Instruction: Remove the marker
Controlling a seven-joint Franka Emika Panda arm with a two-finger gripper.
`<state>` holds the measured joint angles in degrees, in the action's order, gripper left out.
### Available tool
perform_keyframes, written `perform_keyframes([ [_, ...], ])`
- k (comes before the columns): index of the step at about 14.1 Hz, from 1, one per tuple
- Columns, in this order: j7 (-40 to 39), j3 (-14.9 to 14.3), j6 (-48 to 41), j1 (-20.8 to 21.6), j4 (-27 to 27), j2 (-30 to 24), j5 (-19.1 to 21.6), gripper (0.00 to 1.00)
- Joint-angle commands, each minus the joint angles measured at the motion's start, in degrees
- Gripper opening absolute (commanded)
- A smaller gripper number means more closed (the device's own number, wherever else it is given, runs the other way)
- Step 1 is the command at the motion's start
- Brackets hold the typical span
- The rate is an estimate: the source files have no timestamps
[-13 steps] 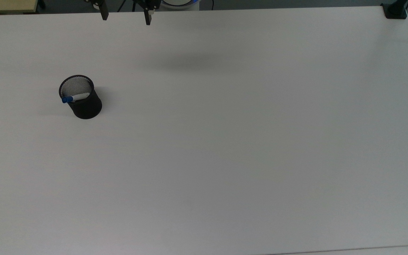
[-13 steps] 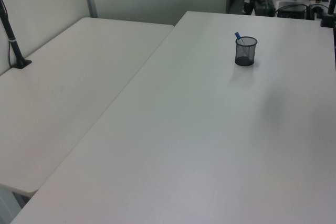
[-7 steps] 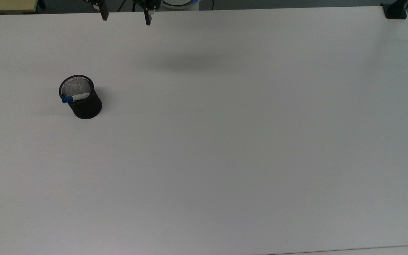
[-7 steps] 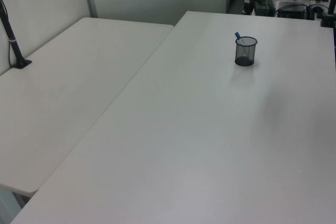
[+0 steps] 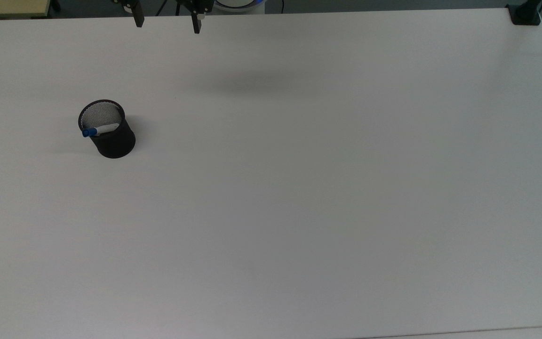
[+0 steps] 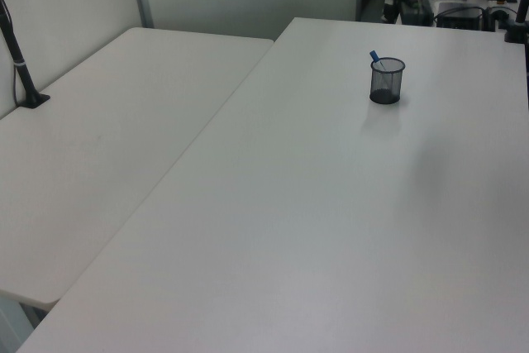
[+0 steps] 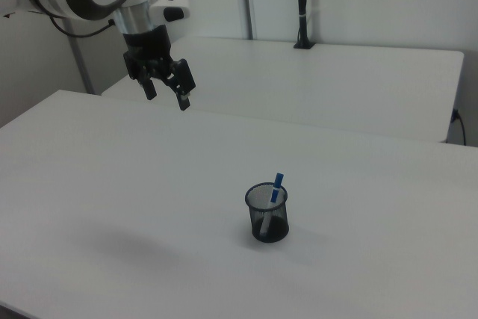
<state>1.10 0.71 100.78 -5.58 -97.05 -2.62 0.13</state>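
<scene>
The marker (image 5: 95, 130) leans inside a black mesh cup (image 5: 111, 136) on the white table, its blue cap poking over the rim. The left view shows the marker (image 6: 375, 58) sticking out of the cup (image 6: 387, 81); the right view shows the marker (image 7: 276, 187) in the cup (image 7: 267, 214) too. My gripper (image 7: 167, 94) hangs open and empty, high above the table and far from the cup, toward the right view's upper left. In the top view the gripper (image 5: 168, 22) sits at the upper edge, its two fingers wide apart.
A second white table (image 6: 99, 138) adjoins on the left view's left, with a black post clamp (image 6: 25, 80). Another black clamp (image 5: 524, 14) sits at the top view's upper right corner. The main table (image 5: 299, 188) is broad and bare around the cup.
</scene>
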Motion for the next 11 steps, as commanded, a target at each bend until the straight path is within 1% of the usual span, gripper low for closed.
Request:
perform_keyframes([
  [1, -1.97, -1.24, -0.14, 0.83, 0.38, -0.02, -0.75, 1.00],
  [3, -7.22, -1.42, -0.67, 0.13, 0.29, -0.28, -1.10, 1.00],
  [5, -16.61, -3.26, -1.64, -1.36, 0.37, -0.28, -1.10, 1.00],
  [6, -20.48, -3.61, -1.55, -2.24, 0.20, -0.28, -1.19, 1.00],
  [7, -22.35, -3.79, -0.94, -3.46, 0.20, -0.02, -1.88, 1.00],
  [9, -22.37, -3.88, 2.38, -5.05, -0.93, 0.68, -4.78, 1.00],
  [10, -21.93, -4.23, 5.89, -6.10, -2.60, 0.86, -4.97, 1.00],
  [11, -20.54, -5.19, 9.49, -6.98, -3.92, 1.03, -4.97, 1.00],
])
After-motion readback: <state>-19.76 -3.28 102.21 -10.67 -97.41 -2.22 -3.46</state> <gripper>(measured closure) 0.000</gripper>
